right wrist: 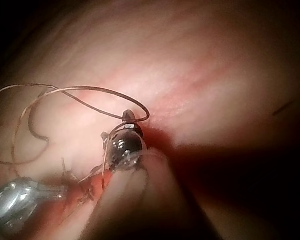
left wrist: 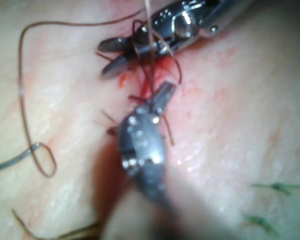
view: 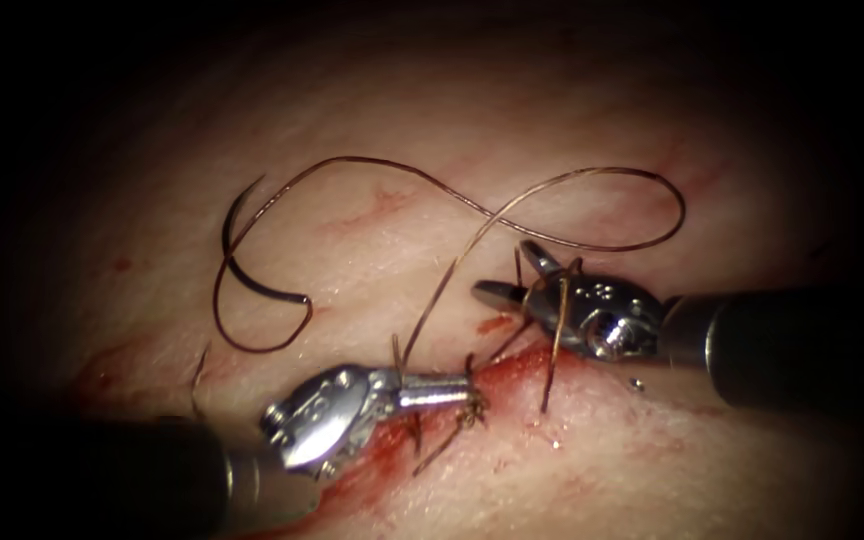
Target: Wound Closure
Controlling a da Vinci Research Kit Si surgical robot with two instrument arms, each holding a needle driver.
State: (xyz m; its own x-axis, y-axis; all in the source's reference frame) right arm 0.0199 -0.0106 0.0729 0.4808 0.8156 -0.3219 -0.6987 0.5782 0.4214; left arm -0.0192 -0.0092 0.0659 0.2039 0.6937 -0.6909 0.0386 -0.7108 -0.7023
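Meanwhile, at the Cut: Thread Looped, Needle Lying Free

Seen through the endoscope, the left claw (view: 457, 392) has its jaws closed at the cut (view: 512, 365), where they appear to grip thread ends at a small knot, though I cannot be sure of the hold. The right claw (view: 512, 275) stands with jaws spread wide and holds nothing, while the thread (view: 472, 205) drapes in turns around it. The needle (view: 247, 262) lies loose on the tissue (view: 402, 120), well to the left of the cut and not in it. Red fluid (view: 392, 455) stains the wound.

From the left wrist, that claw (left wrist: 165, 95) sits shut at the red wound, and the right claw (left wrist: 110, 55) gapes just beyond it with thread across it. Green stitches (left wrist: 277, 187) sit on the tissue off to one side.

From the right wrist, the right claw (right wrist: 126, 120) has thread arcing over it.

By my judgement, a stitch has been passed and a knot is partly made; the cut shows open, so closure remains unfinished.
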